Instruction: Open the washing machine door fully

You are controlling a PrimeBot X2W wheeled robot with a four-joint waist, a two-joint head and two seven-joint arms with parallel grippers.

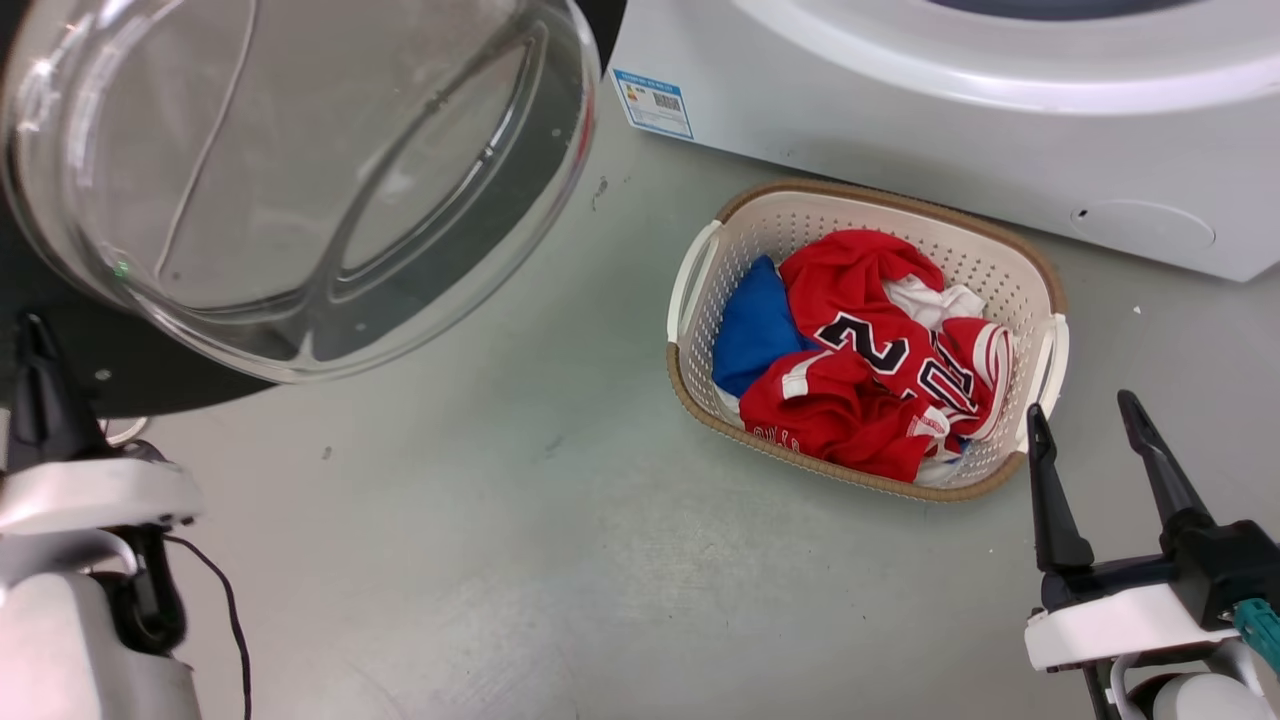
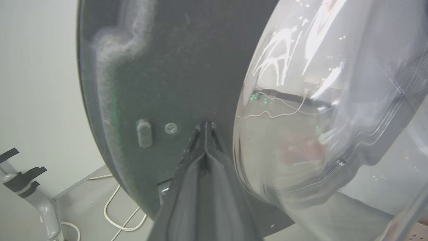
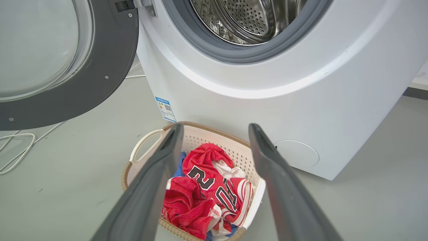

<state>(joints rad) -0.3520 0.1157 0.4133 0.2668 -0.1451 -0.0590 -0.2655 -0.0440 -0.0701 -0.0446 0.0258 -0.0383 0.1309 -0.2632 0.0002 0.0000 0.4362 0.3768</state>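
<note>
The washing machine door (image 1: 300,180) is swung out to the left of the white washing machine (image 1: 900,130), its clear glass bowl bulging toward me. In the left wrist view my left gripper (image 2: 205,125) is shut, its joined tips touching the door's dark inner face (image 2: 160,73) just left of the bowl. The head view has that left gripper (image 1: 32,330) at the lower left, under the door's black rim. My right gripper (image 1: 1080,405) stands open and empty near the basket. The right wrist view takes in the door (image 3: 110,60), the machine (image 3: 254,107) and its bare steel drum (image 3: 247,16).
A cream laundry basket (image 1: 870,200) with red jerseys and a blue cloth sits on the grey floor before the machine, between the fingers of my right gripper (image 3: 215,126) in its wrist view. White cables (image 3: 16,147) lie on the floor below the door. A grey stand (image 2: 40,207) is near them.
</note>
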